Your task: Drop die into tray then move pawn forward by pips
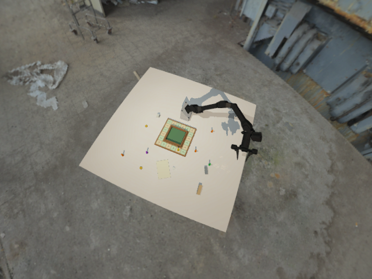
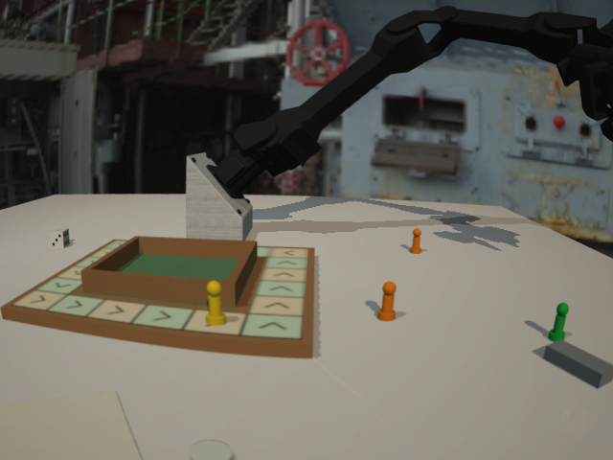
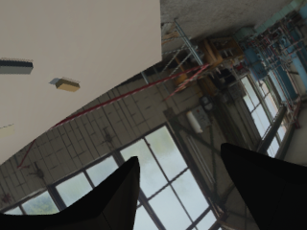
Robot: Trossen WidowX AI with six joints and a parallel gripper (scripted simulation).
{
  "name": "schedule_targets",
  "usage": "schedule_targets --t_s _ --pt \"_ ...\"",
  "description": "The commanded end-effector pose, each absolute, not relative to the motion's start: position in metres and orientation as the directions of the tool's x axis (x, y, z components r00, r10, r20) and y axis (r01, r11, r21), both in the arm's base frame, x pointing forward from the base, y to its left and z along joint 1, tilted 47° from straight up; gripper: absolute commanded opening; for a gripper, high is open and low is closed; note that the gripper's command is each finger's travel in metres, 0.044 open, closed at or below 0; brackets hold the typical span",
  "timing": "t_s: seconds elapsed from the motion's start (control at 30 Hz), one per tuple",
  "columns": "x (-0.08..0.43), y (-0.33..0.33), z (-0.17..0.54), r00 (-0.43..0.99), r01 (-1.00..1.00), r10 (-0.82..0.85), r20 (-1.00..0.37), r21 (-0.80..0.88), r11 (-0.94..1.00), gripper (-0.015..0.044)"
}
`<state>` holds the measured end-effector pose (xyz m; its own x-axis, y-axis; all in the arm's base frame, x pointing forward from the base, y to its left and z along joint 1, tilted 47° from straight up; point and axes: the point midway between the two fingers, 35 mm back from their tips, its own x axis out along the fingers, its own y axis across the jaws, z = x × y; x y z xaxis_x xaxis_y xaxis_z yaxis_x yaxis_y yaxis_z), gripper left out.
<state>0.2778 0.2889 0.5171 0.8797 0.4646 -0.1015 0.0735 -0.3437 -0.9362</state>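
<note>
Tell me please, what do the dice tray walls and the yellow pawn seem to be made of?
Dice tray walls: apparently wood, matte, plain brown with no visible grain; the floor inside is flat green, perhaps felt. Yellow pawn: probably painted wood or plastic, smooth, uniform colour with a soft sheen.

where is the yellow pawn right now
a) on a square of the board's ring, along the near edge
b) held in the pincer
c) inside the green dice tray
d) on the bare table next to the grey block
a: in the exterior view the yellow pawn stands upright on a beige square along the near edge of the board, outside the brown wall of the dice tray, far from the pincer.
</note>
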Motion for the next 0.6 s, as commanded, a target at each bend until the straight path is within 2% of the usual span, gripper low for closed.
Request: schedule_targets --t_s 0.0,0.3,0.57 --pt "0.328 0.284 0.464 0.892 -0.065 0.387 -0.236 -0.911 -0.406 0.0275" --pt "0.413 0.245 0.362 0.856 -0.333 0.219 -0.468 -0.823 -0.459 0.0275" --pt "0.465 0.184 0.273 0.758 -0.563 0.078 -0.648 -0.710 -0.422 0.0275"
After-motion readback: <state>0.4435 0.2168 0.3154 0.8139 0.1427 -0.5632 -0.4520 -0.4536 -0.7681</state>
